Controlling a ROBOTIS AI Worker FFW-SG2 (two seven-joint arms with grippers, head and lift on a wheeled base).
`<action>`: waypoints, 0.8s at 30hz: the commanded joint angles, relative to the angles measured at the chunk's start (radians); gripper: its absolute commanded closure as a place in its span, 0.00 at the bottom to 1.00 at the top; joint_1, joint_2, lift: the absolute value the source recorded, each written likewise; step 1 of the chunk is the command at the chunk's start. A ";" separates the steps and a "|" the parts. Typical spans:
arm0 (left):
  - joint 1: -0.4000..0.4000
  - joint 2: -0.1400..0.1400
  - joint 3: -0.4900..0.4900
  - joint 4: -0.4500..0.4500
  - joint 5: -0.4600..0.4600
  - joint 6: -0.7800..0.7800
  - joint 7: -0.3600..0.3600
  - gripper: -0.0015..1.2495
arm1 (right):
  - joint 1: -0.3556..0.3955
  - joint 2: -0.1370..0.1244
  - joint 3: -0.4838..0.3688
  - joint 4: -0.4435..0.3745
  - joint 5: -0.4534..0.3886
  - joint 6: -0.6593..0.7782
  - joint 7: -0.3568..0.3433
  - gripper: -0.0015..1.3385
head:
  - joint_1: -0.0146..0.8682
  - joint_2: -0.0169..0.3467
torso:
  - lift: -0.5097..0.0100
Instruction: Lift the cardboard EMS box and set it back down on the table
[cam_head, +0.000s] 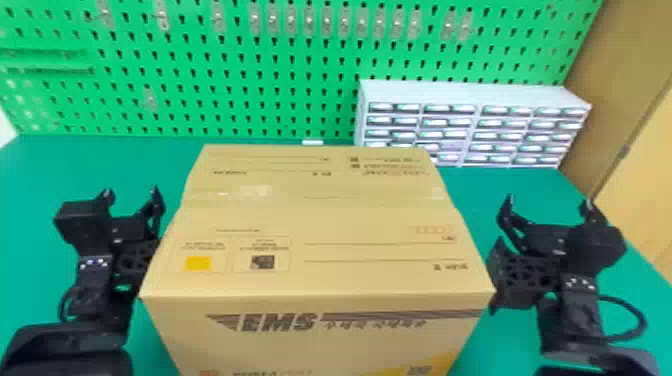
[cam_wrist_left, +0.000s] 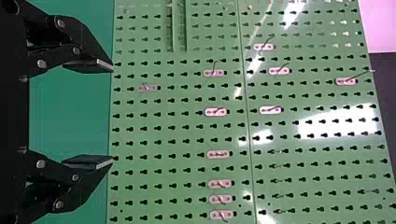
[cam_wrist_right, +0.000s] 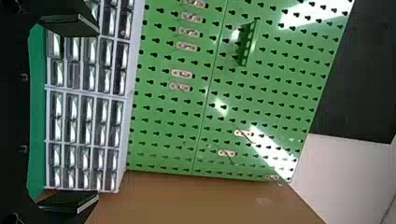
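Green bench (cam_head: 75, 165) runs out past both sides of the cardboard EMS box (cam_head: 320, 220), which is upright at centre; its base is hidden, so bench contact is unconfirmed. Step in hand, as judged: two-sided squeeze for the lift. Next move calls for even inward pressure and level travel. Drawer cabinet (cam_head: 470, 95) lies close behind the box's far right edge, limiting forward room. Left pincer (cam_head: 132, 191) and right pincer (cam_head: 548, 200) are spread, empty, flanking the box.

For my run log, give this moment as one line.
cardboard EMS box: lifted or resting, unclear | left hand: open, box's left side | right hand: open, box's right side
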 joint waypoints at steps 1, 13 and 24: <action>0.000 0.000 0.001 0.000 0.000 0.000 0.000 0.44 | 0.000 0.000 0.001 0.000 0.004 0.001 0.000 0.06 | 0.78 0.01 | 0.85; -0.002 0.000 0.003 0.000 0.000 0.000 -0.001 0.44 | -0.003 0.000 0.001 0.000 0.011 0.001 0.000 0.06 | 0.78 0.01 | 0.81; -0.003 0.000 0.003 0.000 -0.002 0.000 -0.003 0.44 | -0.005 -0.021 0.029 0.000 -0.006 -0.002 -0.003 0.06 | 0.78 0.01 | 0.80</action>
